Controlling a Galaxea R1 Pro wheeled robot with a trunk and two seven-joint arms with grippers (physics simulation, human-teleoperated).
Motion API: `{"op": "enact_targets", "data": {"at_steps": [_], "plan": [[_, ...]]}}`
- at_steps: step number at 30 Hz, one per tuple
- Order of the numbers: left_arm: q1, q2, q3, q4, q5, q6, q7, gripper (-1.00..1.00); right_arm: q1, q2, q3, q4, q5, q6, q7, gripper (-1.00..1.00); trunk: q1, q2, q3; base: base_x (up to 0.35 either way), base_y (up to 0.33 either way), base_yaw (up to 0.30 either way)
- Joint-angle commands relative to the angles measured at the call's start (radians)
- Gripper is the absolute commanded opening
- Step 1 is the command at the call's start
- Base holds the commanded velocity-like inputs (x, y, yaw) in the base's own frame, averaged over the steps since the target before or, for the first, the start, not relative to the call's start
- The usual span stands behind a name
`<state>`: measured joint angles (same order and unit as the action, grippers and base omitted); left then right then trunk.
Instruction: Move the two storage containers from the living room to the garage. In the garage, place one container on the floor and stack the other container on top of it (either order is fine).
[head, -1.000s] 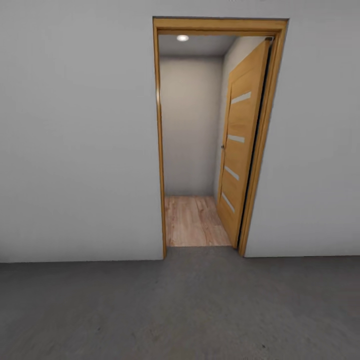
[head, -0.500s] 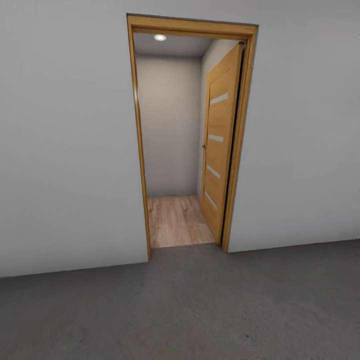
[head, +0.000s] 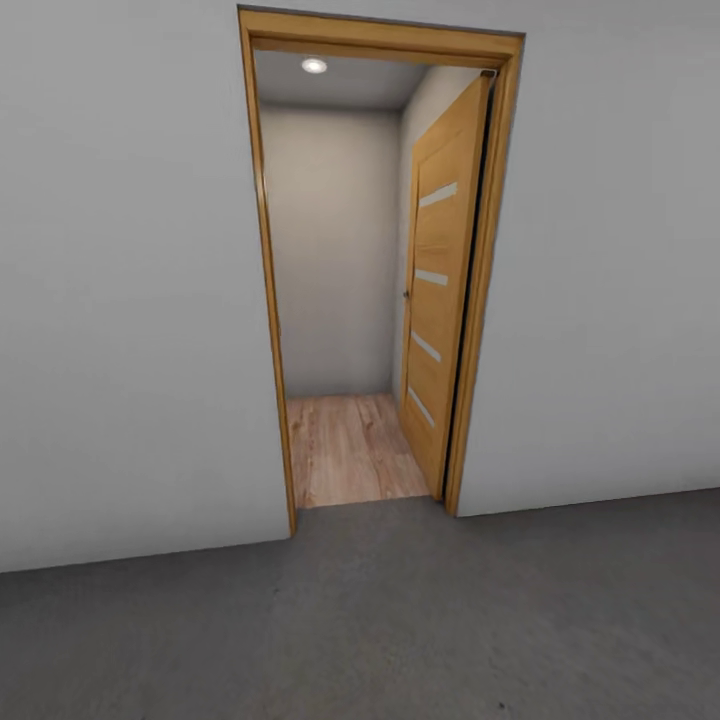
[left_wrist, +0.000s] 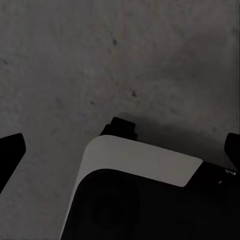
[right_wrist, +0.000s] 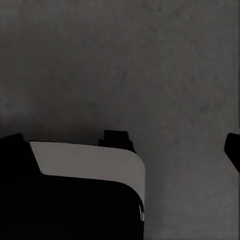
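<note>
I'm facing a doorway in a pale grey wall, tan door with glass slats swung open on its right. Dark grey floor near me, light wood planks beyond. Left gripper and right gripper hang over the floor, fingers spread wide, holding nothing. Bins out of sight.

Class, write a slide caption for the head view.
Open tan door leads from dark grey floor to wood-plank flooring.
</note>
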<state>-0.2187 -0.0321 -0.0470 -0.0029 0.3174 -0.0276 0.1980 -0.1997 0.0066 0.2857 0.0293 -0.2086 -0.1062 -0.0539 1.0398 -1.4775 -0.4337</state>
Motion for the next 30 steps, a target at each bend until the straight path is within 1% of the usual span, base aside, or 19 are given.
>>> {"op": "enact_targets", "data": {"at_steps": [1, 10, 17, 30], "plan": [[0.0, 0.0, -0.005, 0.0, 0.007, -0.003, 0.003, 1.0, -0.001, 0.0, 0.008, 0.003, -0.009, -0.006, -0.001, 1.0, 0.001, -0.001, -0.001, 0.319, -0.068, 0.0], [-0.001, -0.001, -0.005, 0.001, 0.008, -0.001, 0.003, 1.0, -0.001, 0.004, 0.01, 0.004, -0.005, -0.008, 0.005, 1.0, 0.001, -0.001, -0.001, 0.321, -0.078, 0.0], [-0.001, 0.0, -0.005, 0.0, 0.009, -0.006, 0.003, 1.0, -0.001, -0.006, 0.012, 0.004, 0.008, -0.004, 0.006, 1.0, 0.001, -0.001, -0.001, 0.321, -0.081, 0.0], [-0.001, 0.0, -0.005, 0.0, 0.008, -0.003, 0.003, 1.0, -0.001, -0.002, 0.012, 0.004, 0.01, 0.017, -0.005, 1.0, 0.001, -0.001, -0.001, 0.321, -0.082, 0.0]]}}
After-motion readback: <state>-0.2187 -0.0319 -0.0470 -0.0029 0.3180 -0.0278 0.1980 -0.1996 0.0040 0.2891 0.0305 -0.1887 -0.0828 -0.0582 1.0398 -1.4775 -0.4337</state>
